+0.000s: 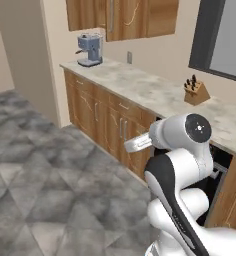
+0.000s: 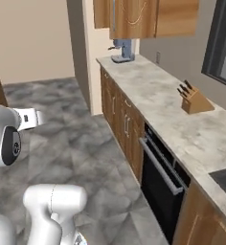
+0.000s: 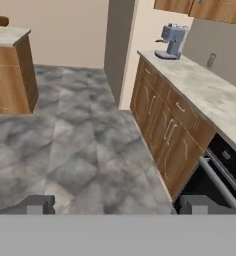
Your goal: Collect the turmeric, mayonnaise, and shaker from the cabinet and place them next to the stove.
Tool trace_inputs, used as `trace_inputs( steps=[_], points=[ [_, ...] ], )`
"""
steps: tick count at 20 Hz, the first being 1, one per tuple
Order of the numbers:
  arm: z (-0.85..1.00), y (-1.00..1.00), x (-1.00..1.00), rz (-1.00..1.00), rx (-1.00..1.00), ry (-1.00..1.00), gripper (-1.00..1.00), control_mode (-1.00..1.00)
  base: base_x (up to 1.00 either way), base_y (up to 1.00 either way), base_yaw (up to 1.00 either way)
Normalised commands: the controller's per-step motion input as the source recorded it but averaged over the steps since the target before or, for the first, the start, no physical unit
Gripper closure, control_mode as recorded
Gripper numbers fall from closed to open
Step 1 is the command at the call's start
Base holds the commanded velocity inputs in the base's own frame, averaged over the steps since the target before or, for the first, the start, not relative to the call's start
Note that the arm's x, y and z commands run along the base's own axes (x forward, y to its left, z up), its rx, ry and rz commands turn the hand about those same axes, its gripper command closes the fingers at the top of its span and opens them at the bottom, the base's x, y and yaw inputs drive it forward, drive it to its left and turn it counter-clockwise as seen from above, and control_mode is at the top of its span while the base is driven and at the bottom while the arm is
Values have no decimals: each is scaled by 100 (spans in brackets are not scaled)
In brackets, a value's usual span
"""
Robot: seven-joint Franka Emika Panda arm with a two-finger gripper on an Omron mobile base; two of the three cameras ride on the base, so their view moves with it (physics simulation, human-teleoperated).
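With its jaws spread wide and holding nothing, my gripper (image 3: pixel 117 206) hangs over the grey floor (image 3: pixel 75 150) beside the base cabinets (image 3: pixel 170 135). Farther along the counter (image 1: pixel 140 87), I see a coffee machine (image 1: pixel 90 49) under the closed cabinet (image 1: pixel 122 19).

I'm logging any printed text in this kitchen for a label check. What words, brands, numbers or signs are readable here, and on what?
None can be read.
Coffee machine: no legible brand or markings.
Knife block: plain wood, no text.
Wall cabinet: wood grain, no lettering.
Oven: no readable print on its front.
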Motion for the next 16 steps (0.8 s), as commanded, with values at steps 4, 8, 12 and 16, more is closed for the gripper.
trace_inputs(
  steps=[4,8,12,16],
  points=[
    [0,0,0,0,0,0,-100,100,100,58,-21],
    [0,0,0,0,0,0,-100,100,100,48,-27],
    [0,0,0,0,0,0,-100,100,98,51,-29],
    [0,0,0,0,0,0,-100,100,91,49,-31]
  ],
)
